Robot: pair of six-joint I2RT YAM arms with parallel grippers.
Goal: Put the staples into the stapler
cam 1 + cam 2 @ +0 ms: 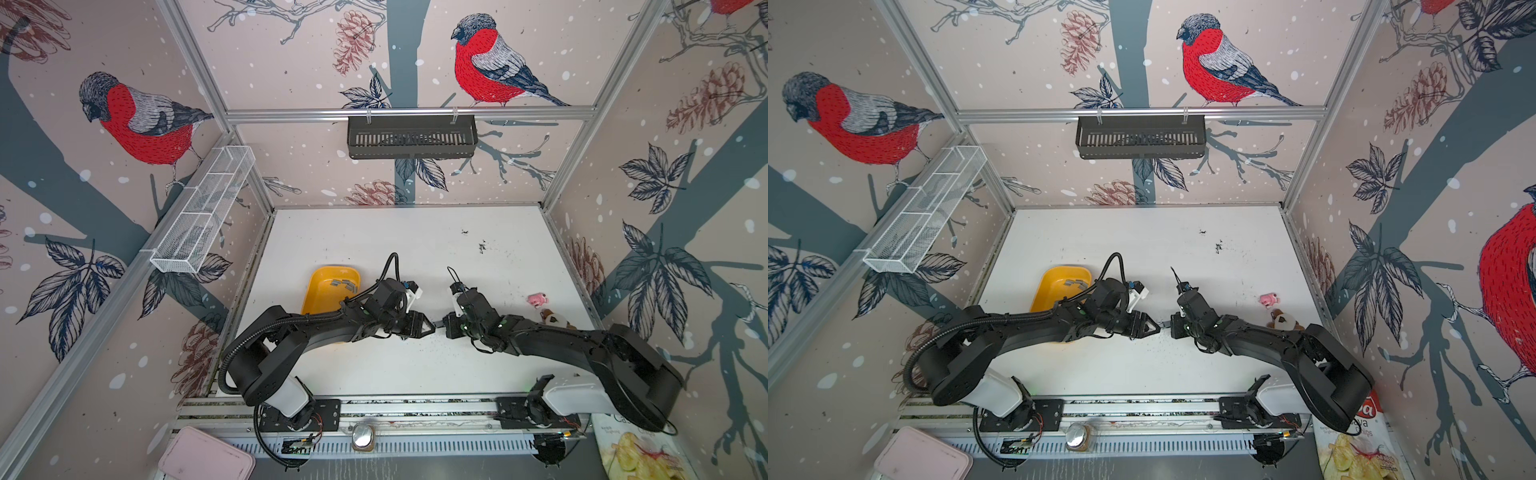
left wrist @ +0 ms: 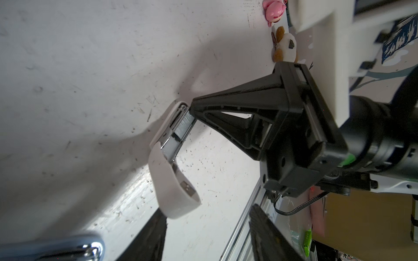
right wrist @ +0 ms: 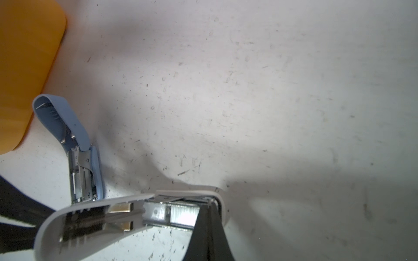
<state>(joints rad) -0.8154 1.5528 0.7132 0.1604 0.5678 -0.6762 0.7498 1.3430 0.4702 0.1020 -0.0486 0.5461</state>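
A white stapler [image 2: 172, 180] lies open on the table between my two grippers, its lid [image 3: 90, 217] swung back. One strip of staples [image 3: 183, 214] sits in its metal channel [image 2: 184, 126]. My right gripper [image 3: 209, 204] is shut, its tips set against the front end of the channel beside that strip. My left gripper [image 2: 208, 235] is open, its fingers [image 2: 147, 237] astride the lid's free end. In both top views the grippers [image 1: 432, 328] [image 1: 444, 325] meet at mid-table and hide most of the stapler. More staples [image 1: 345, 286] lie in the yellow tray [image 1: 322, 299].
A blue stapler [image 3: 83, 140] lies open beside the yellow tray [image 3: 27, 67]. A pink toy [image 1: 538, 299] and a brown-and-white toy [image 1: 552, 319] sit to the right. Dark specks dot the white table [image 1: 374, 241]. A black basket [image 1: 411, 137] hangs on the back wall.
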